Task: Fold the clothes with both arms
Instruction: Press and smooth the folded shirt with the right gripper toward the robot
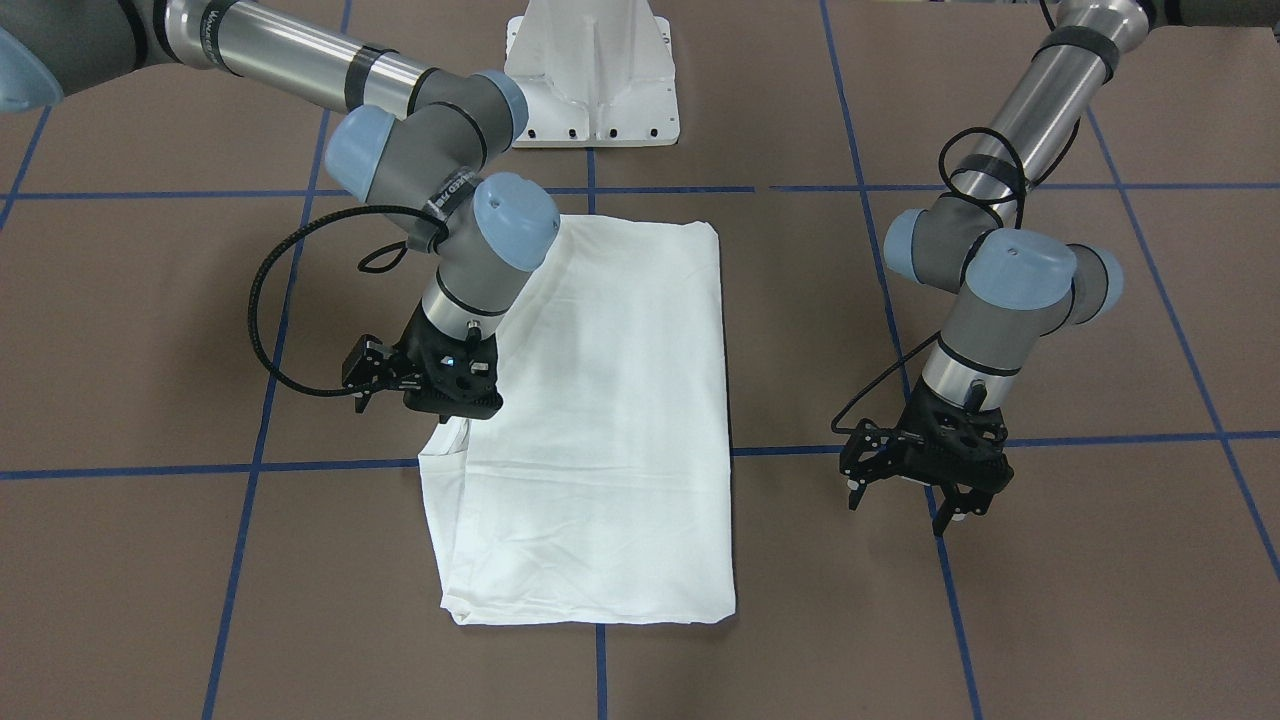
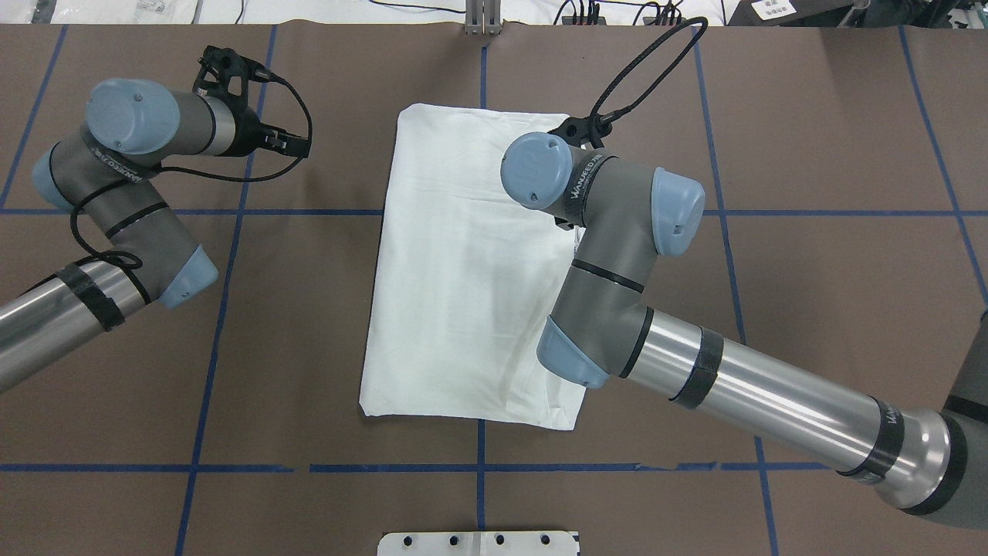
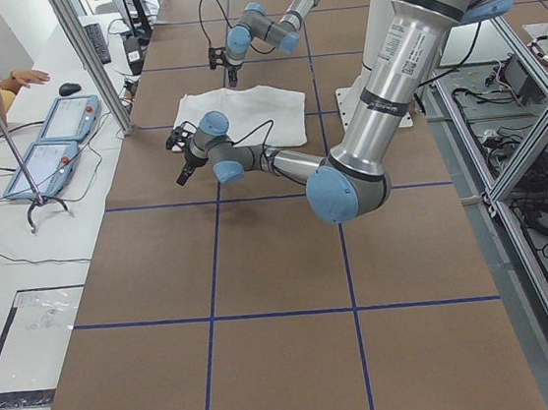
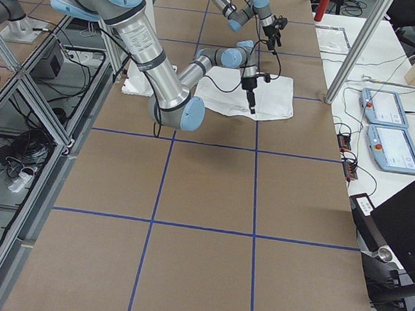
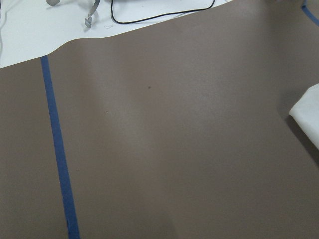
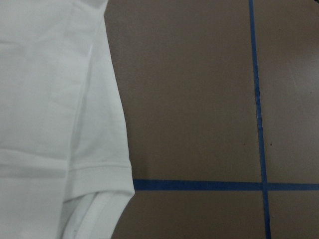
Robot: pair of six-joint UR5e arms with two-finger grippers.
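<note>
Front view: shirt (image 1: 610,420) lies folded into long rectangle at centre of table (image 1: 150,330). Right gripper (image 1: 455,400) sits over its 9 o'clock edge, probably lining up on loose layers there; jaws wide open, empty. Left gripper (image 1: 952,515) off at 3 o'clock, well apart, fingers wide open, empty. Parked clear, I'd guess.
Overhead: left gripper at shirt's 10 o'clock, over bare table.
Right wrist view: cuff hem (image 6: 102,172) at 8 o'clock.

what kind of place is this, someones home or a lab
Most likely a robotics lab workcell: a left arm and right arm at a table gridded with blue tape, control pendants on a side bench, and aluminium framing.
</note>
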